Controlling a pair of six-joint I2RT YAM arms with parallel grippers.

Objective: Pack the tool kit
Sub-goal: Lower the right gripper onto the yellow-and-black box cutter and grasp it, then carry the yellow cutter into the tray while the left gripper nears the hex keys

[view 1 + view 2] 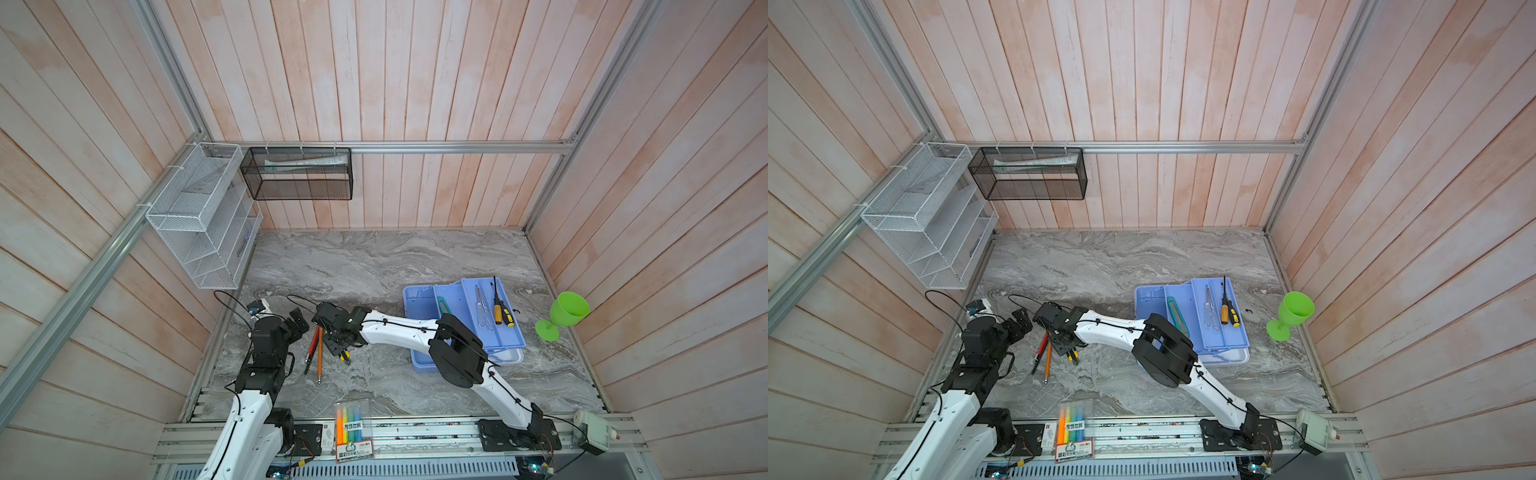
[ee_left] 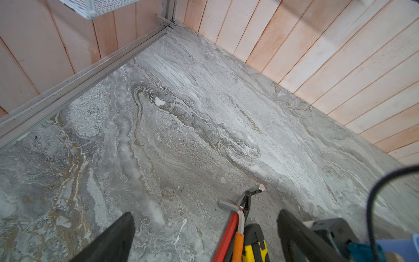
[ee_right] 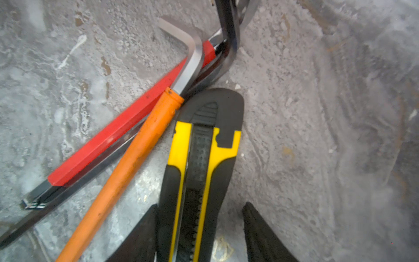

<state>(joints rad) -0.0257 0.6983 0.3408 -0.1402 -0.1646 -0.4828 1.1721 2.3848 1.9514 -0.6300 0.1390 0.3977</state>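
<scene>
Grip: right gripper [image 3: 200,205] jaws apart, straddling knife [image 3: 204,147]; left gripper [image 2: 205,213] spread, empty.
Risk: off-centre closing, knife twisting into orange hex key [image 3: 127,170].

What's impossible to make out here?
Yellow-and-black utility knife: mostly under the right claw in both top views; cut off by the right wrist view's edge.
Light blue plastic case base: partly behind the right arm, both top views.
Clear highlighter pack's label: too small, both top views.
</scene>
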